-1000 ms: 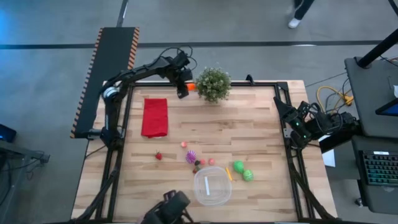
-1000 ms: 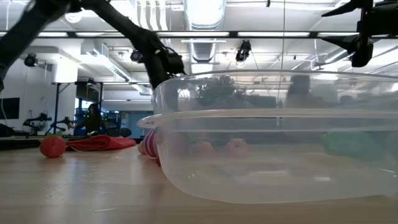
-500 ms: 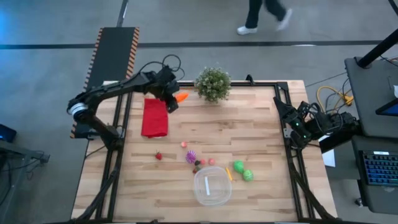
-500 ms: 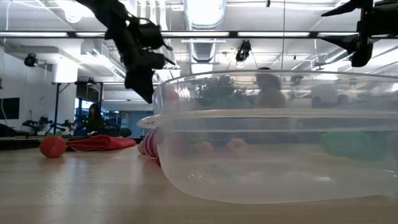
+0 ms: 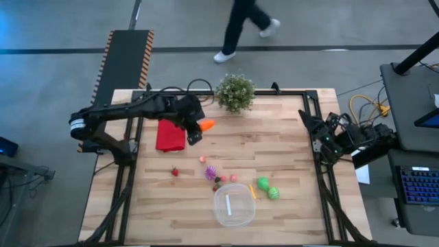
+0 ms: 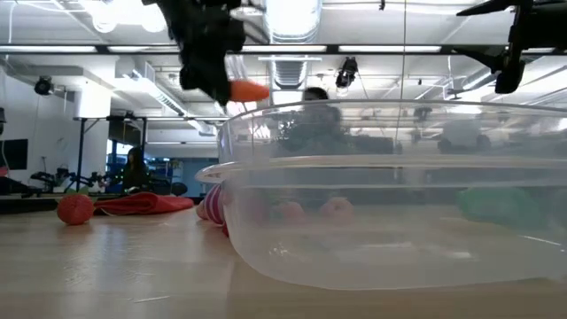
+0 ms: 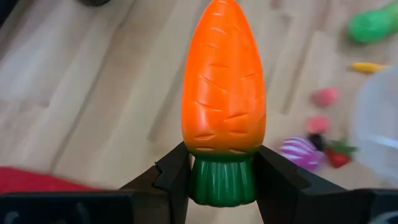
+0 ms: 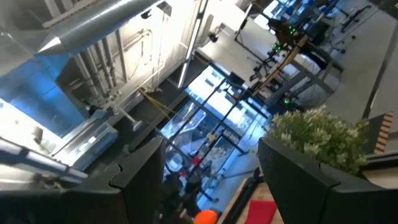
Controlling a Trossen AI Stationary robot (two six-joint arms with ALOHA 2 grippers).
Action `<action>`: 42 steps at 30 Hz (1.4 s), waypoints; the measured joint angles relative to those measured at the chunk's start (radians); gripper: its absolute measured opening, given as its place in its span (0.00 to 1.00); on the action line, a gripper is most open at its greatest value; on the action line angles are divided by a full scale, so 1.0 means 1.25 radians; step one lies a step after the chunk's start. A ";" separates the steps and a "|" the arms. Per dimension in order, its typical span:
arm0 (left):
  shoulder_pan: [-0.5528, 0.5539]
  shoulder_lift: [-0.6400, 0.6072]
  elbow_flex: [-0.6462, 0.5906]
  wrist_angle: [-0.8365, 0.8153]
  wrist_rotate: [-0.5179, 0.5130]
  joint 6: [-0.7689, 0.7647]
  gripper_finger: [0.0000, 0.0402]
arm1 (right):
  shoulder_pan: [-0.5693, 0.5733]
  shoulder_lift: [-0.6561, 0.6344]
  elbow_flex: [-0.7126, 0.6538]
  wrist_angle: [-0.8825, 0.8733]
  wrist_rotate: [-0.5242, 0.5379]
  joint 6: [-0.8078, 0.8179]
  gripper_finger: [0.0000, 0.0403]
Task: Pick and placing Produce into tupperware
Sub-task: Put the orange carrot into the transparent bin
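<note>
My left gripper [image 5: 197, 130] is above the table beside the red cloth, shut on the orange carrot [image 5: 206, 125], which also shows in the low view [image 6: 249, 90] and fills the left wrist view [image 7: 224, 81]. The clear tupperware [image 5: 234, 205] [image 6: 390, 195] stands near the near edge. Around it on the wood lie two green balls [image 5: 263, 183], a purple cluster [image 5: 210, 172], a red piece [image 5: 175, 171], a pink piece [image 5: 203, 159] and a yellow piece [image 5: 252, 191]. My right gripper [image 5: 319, 142] [image 8: 211, 180] waits open at the table's right edge. My left gripper pinches the carrot's green stem end [image 7: 222, 179] between its two fingers [image 7: 168, 177]. The fingers come from the table's left and lie across the carrot, whose orange tip [image 7: 222, 9] points away from them. The carrot is lifted clear of the table.
A red folded cloth [image 5: 171, 129] lies under the left arm. A leafy potted plant [image 5: 235, 92] stands at the far edge. A person [image 5: 241, 24] walks on the floor beyond the table. Bare wood lies between the carrot and the produce.
My left gripper, carrying the carrot, has swung away from the plant at the far edge, toward the near edge, ending beside the red cloth. It has stayed shut on the carrot. The person beyond the table has walked leftward.
</note>
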 joint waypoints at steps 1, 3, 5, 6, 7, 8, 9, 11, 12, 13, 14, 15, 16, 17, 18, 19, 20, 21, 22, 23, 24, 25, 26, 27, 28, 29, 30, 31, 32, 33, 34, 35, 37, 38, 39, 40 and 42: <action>-0.017 0.002 0.009 0.003 -0.006 -0.012 0.31 | 0.000 0.000 0.000 -0.014 -0.007 0.015 0.62; -0.050 0.009 0.025 -0.001 -0.011 -0.041 0.31 | 0.000 0.000 0.000 -0.039 -0.015 0.041 0.62; -0.084 0.021 0.042 0.002 -0.012 -0.070 0.31 | 0.000 0.000 0.000 -0.062 -0.035 0.068 0.62; -0.103 0.030 0.052 0.001 -0.012 -0.086 0.31 | 0.000 0.000 0.000 -0.075 -0.046 0.083 0.62; -0.122 0.039 0.062 0.001 -0.012 -0.099 0.31 | 0.000 0.000 0.000 -0.086 -0.062 0.096 0.62; -0.141 0.047 0.069 0.003 -0.012 -0.110 0.31 | 0.000 0.000 0.000 -0.097 -0.080 0.111 0.62; -0.162 0.061 0.079 0.001 -0.014 -0.124 0.31 | 0.000 0.000 0.000 -0.109 -0.099 0.129 0.62; -0.203 0.088 0.101 0.000 -0.031 -0.149 0.31 | 0.000 0.000 0.000 -0.129 -0.137 0.164 0.62; -0.224 0.101 0.114 -0.002 -0.040 -0.158 0.31 | 0.000 0.001 0.000 -0.136 -0.154 0.180 0.62; -0.242 0.113 0.129 -0.007 -0.047 -0.169 0.31 | 0.000 0.002 0.000 -0.139 -0.168 0.193 0.62; -0.259 0.127 0.146 -0.013 -0.053 -0.178 0.31 | 0.000 0.004 0.000 -0.142 -0.180 0.203 0.62; -0.273 0.141 0.164 -0.017 -0.054 -0.189 0.31 | 0.000 0.008 0.000 -0.143 -0.192 0.212 0.62; -0.286 0.153 0.178 -0.021 -0.055 -0.195 0.31 | 0.000 0.012 0.000 -0.144 -0.202 0.218 0.62; -0.300 0.167 0.192 -0.028 -0.057 -0.206 0.31 | 0.000 0.016 0.000 -0.144 -0.209 0.223 0.62; -0.312 0.180 0.207 -0.030 -0.060 -0.211 0.31 | 0.000 0.018 0.000 -0.143 -0.219 0.226 0.62; -0.324 0.193 0.223 -0.030 -0.061 -0.212 0.31 | 0.000 0.021 0.000 -0.143 -0.231 0.227 0.62; -0.336 0.204 0.238 -0.032 -0.063 -0.213 0.31 | 0.000 0.024 0.000 -0.141 -0.245 0.227 0.62; -0.346 0.215 0.251 -0.034 -0.066 -0.213 0.31 | 0.000 0.026 0.000 -0.140 -0.260 0.227 0.62; -0.356 0.224 0.264 -0.035 -0.069 -0.213 0.31 | 0.000 0.027 0.000 -0.139 -0.273 0.227 0.62; -0.366 0.234 0.274 -0.034 -0.073 -0.213 0.31 | 0.000 0.026 0.000 -0.140 -0.286 0.228 0.62; -0.373 0.245 0.285 -0.034 -0.076 -0.213 0.31 | 0.000 0.026 0.000 -0.139 -0.300 0.235 0.62; -0.381 0.256 0.293 -0.033 -0.076 -0.215 0.31 | 0.000 0.026 0.000 -0.138 -0.311 0.245 0.62; -0.389 0.266 0.298 -0.034 -0.076 -0.221 0.31 | 0.000 0.026 0.000 -0.139 -0.321 0.254 0.62; -0.396 0.279 0.301 -0.034 -0.076 -0.230 0.31 | 0.000 0.026 0.000 -0.140 -0.327 0.259 0.62; -0.403 0.287 0.302 -0.033 -0.076 -0.233 0.31 | 0.000 0.026 0.000 -0.141 -0.329 0.262 0.62; -0.411 0.297 0.302 -0.034 -0.076 -0.234 0.31 | 0.000 0.026 0.000 -0.141 -0.330 0.262 0.62; -0.418 0.306 0.302 -0.033 -0.077 -0.237 0.31 | 0.000 0.026 0.000 -0.143 -0.331 0.262 0.62; -0.426 0.317 0.302 -0.031 -0.077 -0.245 0.31 | 0.000 0.026 0.000 -0.146 -0.331 0.262 0.62; -0.433 0.327 0.302 -0.026 -0.076 -0.257 0.31 | 0.000 0.026 0.000 -0.153 -0.330 0.262 0.62; -0.441 0.337 0.302 -0.016 -0.076 -0.272 0.31 | 0.000 0.026 0.000 -0.160 -0.330 0.264 0.62; -0.448 0.345 0.302 -0.001 -0.076 -0.284 0.31 | 0.000 0.026 0.000 -0.167 -0.330 0.269 0.62; -0.455 0.352 0.302 0.018 -0.076 -0.297 0.31 | 0.000 0.026 0.000 -0.175 -0.330 0.273 0.62; -0.467 0.367 0.302 0.061 -0.076 -0.320 0.31 | 0.000 0.026 0.000 -0.192 -0.330 0.293 0.62; -0.472 0.374 0.302 0.078 -0.076 -0.330 0.31 | 0.000 0.026 0.000 -0.202 -0.330 0.305 0.62; -0.476 0.381 0.302 0.092 -0.076 -0.339 0.31 | 0.000 0.027 0.000 -0.209 -0.330 0.315 0.62; -0.478 0.390 0.302 0.105 -0.077 -0.350 0.31 | 0.000 0.027 0.000 -0.219 -0.330 0.322 0.62; -0.478 0.405 0.302 0.113 -0.077 -0.364 0.31 | 0.000 0.028 0.000 -0.229 -0.330 0.325 0.62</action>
